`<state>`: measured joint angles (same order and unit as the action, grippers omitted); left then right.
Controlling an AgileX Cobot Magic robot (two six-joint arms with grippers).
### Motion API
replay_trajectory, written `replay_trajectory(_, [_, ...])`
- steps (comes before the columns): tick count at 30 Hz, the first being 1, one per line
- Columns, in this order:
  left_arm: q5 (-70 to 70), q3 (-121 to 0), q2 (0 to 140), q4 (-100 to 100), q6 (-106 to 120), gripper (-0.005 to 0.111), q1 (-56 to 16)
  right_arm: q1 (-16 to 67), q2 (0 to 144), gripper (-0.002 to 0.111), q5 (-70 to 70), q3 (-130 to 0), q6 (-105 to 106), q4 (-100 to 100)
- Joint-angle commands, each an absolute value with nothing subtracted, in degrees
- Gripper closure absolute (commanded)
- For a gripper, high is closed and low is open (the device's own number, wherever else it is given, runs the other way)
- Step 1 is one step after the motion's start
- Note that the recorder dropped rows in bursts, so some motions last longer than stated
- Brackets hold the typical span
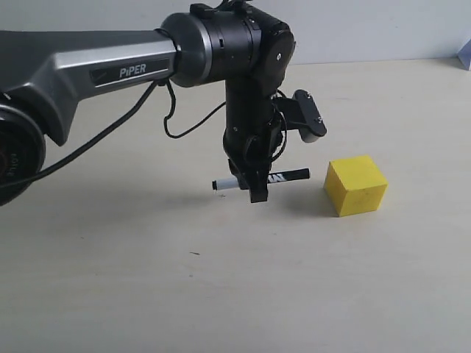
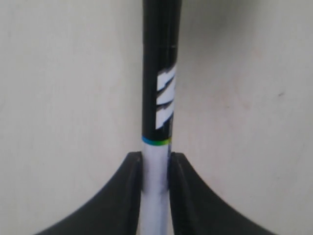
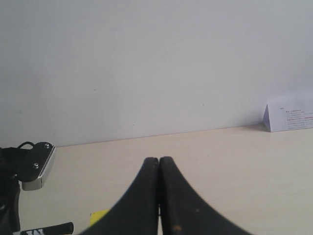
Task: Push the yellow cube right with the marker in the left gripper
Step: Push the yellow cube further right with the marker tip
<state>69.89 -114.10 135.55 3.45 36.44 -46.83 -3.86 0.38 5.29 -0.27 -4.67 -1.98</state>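
The left pincer [image 1: 254,188] hangs low over the tabletop [image 1: 221,294], clenched on the marker [image 1: 285,176]. In the left wrist view its two black fingers squeeze the white barrel just behind the coloured ring, and the black cap half runs straight out ahead of them.

The marker lies almost level. Its long axis runs left to right across the scene, with the white end sticking out to the left of the fingers and the black cap end pointing right. It seems to ride just clear of the surface, with a faint shadow beneath it.

The yellow cube [image 1: 355,185] sits flat on the tabletop to the right of the pincer, a little beyond the cap tip. The two are near but apart, with a strip of bare surface showing between the tip and the cube's left face. The cap looks aimed at the cube, about level with its top edge. From here I cannot be sure it lines up in depth.

The right pincer [image 3: 159,196] is pressed closed on nothing and held back from the work, so the left one is plainly nearer.

To my eye the push has not started. It calls for a straight slide to the right along the marker's own axis, perhaps a touch lower, so the cap meets the face squarely and does not skim over the top edge.
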Motion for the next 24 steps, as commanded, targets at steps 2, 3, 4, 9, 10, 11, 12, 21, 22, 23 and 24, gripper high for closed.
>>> replay_trajectory(2, [69.96, -114.61, 136.71, 3.99, 35.50, 0.107, -47.29, -3.70, 0.00, 0.108, 5.01, 0.00, -4.56, -2.04])
replay_trajectory(3, [69.96, -114.61, 136.71, 3.99, 35.50, 0.107, -47.41, -3.70, 0.00, 0.108, 5.01, 0.00, -4.56, -2.04])
replay_trajectory(4, [69.19, -114.61, 136.71, 3.82, 35.50, 0.107, -47.57, -3.70, 0.00, 0.108, 5.01, 0.00, -4.56, -2.04])
replay_trajectory(9, [64.26, -114.61, 136.71, 3.21, 35.50, 0.107, -49.11, -3.70, 0.00, 0.108, 5.01, 0.00, -4.56, -2.04])
replay_trajectory(10, [63.33, -114.61, 136.71, 2.78, 35.50, 0.107, -49.55, -3.70, 0.00, 0.108, 5.01, 0.00, -4.56, -2.04])
replay_trajectory(11, [62.39, -114.61, 136.71, 2.60, 35.50, 0.107, -49.82, -3.70, 0.00, 0.108, 5.01, 0.00, -4.56, -2.04])
replay_trajectory(12, [61.15, -114.75, 136.71, 2.46, 35.50, 0.107, -50.45, -3.70, 0.00, 0.108, 5.01, 0.00, -4.56, -2.04])
replay_trajectory(21, [63.86, -115.91, 136.60, 3.56, 35.59, 0.107, -50.09, -3.70, 0.00, 0.108, 5.01, 0.00, -4.56, -2.04])
replay_trajectory(22, [65.12, -116.21, 136.60, 3.70, 35.59, 0.107, -49.79, -3.70, 0.00, 0.108, 5.01, 0.00, -4.56, -2.04])
replay_trajectory(23, [66.64, -116.55, 136.60, 3.70, 35.59, 0.107, -49.54, -3.70, 0.00, 0.108, 5.01, 0.00, -4.56, -2.04])
replay_trajectory(24, [67.94, -116.66, 136.49, 3.70, 35.73, 0.107, -49.26, -3.70, 0.00, 0.108, 5.01, 0.00, -4.56, -2.04])
